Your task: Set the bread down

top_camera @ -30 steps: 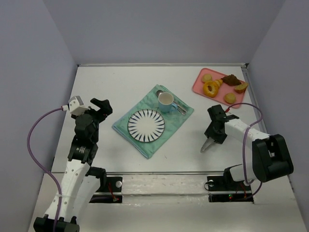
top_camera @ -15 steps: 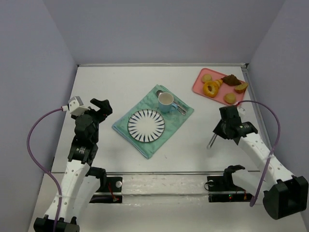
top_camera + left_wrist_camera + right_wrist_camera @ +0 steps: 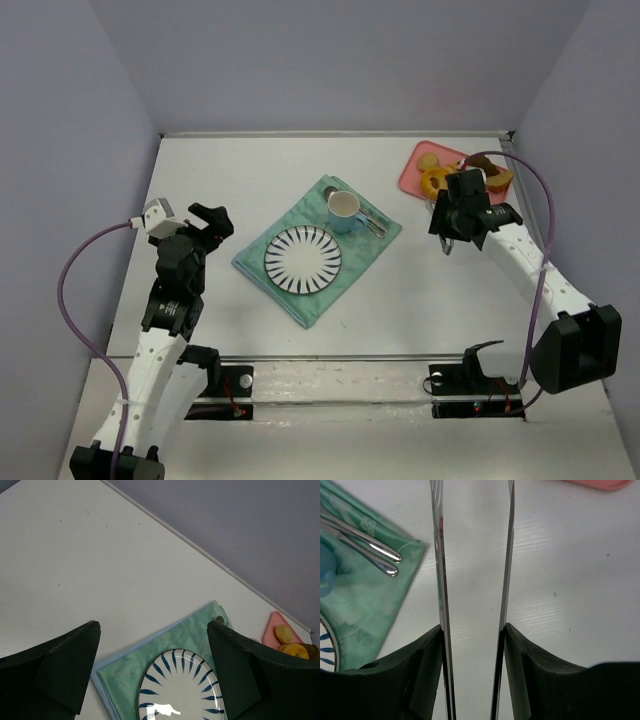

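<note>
The bread, a golden ring-shaped pastry (image 3: 434,183), lies on the pink tray (image 3: 411,173) at the far right; my right arm hides part of it. It also shows small at the left wrist view's right edge, bread (image 3: 295,651). My right gripper (image 3: 456,207) hovers just in front of the tray, shut on metal tongs (image 3: 440,555) whose two blades stand apart and point toward the tray (image 3: 595,484). My left gripper (image 3: 205,222) is open and holds nothing, left of the blue-striped plate (image 3: 302,259), with the plate showing between its fingers in its own view.
A green cloth (image 3: 285,225) carries the plate, a blue cup (image 3: 345,210) and two spoons (image 3: 377,557). Small buns and a brown pastry (image 3: 495,178) share the tray. Grey walls close in the table on three sides.
My right arm has swung from the middle of the table's right side up and back to the pink tray, carrying the tongs. The left arm has stayed still.
</note>
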Controlling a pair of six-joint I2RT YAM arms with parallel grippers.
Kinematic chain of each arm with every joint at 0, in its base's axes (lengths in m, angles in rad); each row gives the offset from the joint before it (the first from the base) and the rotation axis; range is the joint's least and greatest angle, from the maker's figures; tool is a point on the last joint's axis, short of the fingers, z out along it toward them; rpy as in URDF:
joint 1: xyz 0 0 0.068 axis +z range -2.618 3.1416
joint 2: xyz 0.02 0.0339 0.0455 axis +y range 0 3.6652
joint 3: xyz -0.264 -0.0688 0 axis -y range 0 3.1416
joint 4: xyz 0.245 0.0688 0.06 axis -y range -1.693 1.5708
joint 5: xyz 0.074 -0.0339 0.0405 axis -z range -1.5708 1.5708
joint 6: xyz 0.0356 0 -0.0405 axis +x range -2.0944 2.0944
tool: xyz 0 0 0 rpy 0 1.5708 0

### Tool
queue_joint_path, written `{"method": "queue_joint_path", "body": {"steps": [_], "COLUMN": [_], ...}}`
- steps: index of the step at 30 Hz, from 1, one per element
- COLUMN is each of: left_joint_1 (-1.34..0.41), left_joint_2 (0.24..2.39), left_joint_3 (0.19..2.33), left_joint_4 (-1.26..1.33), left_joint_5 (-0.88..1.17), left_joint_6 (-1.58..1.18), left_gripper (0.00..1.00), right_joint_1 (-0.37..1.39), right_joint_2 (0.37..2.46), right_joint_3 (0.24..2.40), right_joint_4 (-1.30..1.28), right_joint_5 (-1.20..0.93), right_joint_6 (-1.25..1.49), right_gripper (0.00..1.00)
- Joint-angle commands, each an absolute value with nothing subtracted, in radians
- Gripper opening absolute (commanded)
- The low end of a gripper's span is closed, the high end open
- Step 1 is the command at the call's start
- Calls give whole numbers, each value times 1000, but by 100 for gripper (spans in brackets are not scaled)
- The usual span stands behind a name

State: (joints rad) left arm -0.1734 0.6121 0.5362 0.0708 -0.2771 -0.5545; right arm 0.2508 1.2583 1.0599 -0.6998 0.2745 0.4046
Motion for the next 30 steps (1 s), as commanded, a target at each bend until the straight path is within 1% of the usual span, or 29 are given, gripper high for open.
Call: {"method": "queue_joint_path", "body": {"steps": [1,3,11,13,17,21,23,29,30], "left_joint_1": [-170,-170,-170,-170,-170,-170,-170,-169,-170], "left_joint_2": [609,600,594,597,603,618,623,626,627], "left_joint_3": [537,535,534,534,532,538,538,543,543], "left_joint_4": [118,117,120,121,129,127,130,124,126], "left_joint_5": [-304,-311,-314,-313,-311,-311,-313,-322,-324], "left_joint_6": [-541,-545,-543,-542,-540,-538,-538,-538,-540], "left_gripper": [99,99,99,99,99,99,99,99,99], "right_joint_1": [224,192,42,3,-17,-38,-47,-48,-58], "right_joint_2": [1319,1357,1431,1453,1497,1534,1563,1627,1635], "right_joint_3": [1195,1232,1278,1281,1276,1296,1308,1325,1325], "right_joint_4": [-626,-629,-606,-591,-552,-529,-515,-499,-494], "right_joint_5": [226,215,109,33,-118,-107,-117,-97,-94], "right_joint_6": [302,272,224,186,118,115,114,133,138], "right_gripper": [56,59,59,59,60,59,56,55,52]}}
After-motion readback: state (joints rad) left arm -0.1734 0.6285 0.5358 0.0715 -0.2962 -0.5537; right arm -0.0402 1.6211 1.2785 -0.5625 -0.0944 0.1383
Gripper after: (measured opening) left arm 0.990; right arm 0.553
